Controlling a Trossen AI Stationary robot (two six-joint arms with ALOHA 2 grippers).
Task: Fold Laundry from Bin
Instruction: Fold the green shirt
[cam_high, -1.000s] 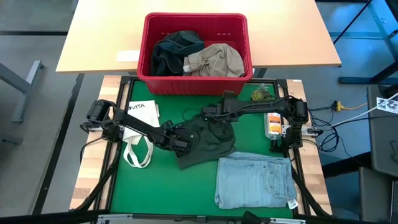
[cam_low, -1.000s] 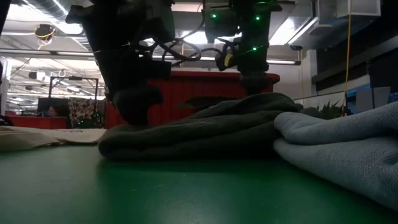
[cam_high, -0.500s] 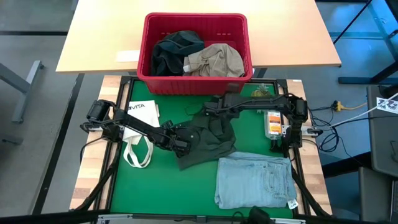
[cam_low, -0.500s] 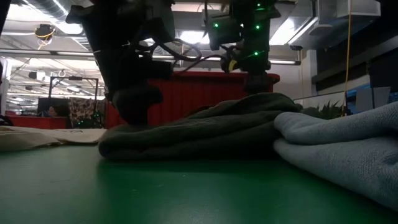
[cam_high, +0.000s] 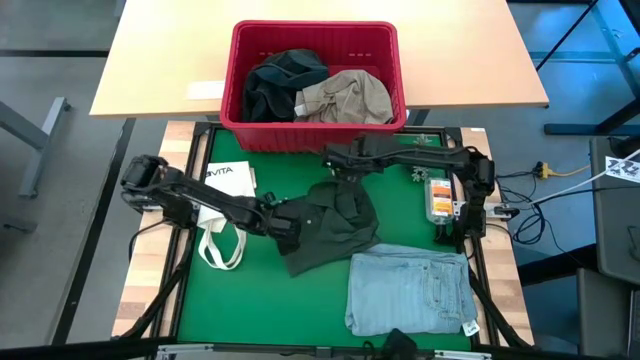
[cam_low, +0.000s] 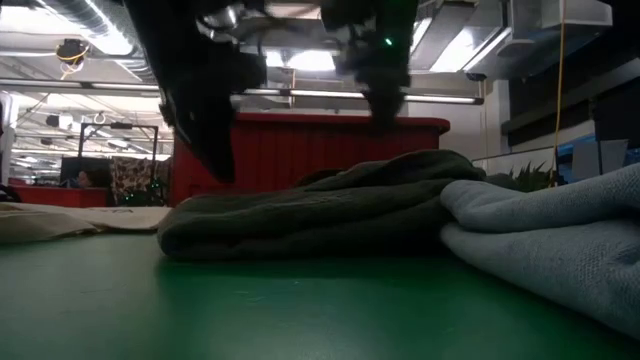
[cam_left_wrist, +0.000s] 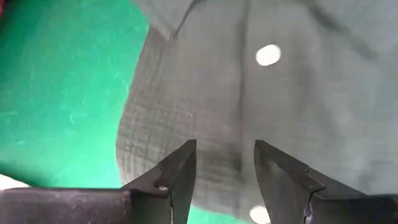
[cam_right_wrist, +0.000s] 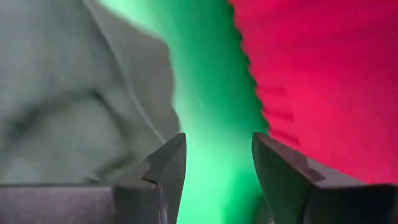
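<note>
My left hand (cam_high: 283, 226), fingers apart and empty, hovers at the left edge of the dark green garment (cam_high: 335, 222) lying mid-surface (cam_high: 250, 290). My right hand (cam_high: 335, 160), also apart, hangs between that garment and the red bin (cam_high: 313, 131). Folded jeans (cam_high: 410, 290) lie apparently just touching the garment.

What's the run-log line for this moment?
left gripper: open, over dark green garment | right gripper: open, empty, between garment and bin | folded jeans: on mat
</note>
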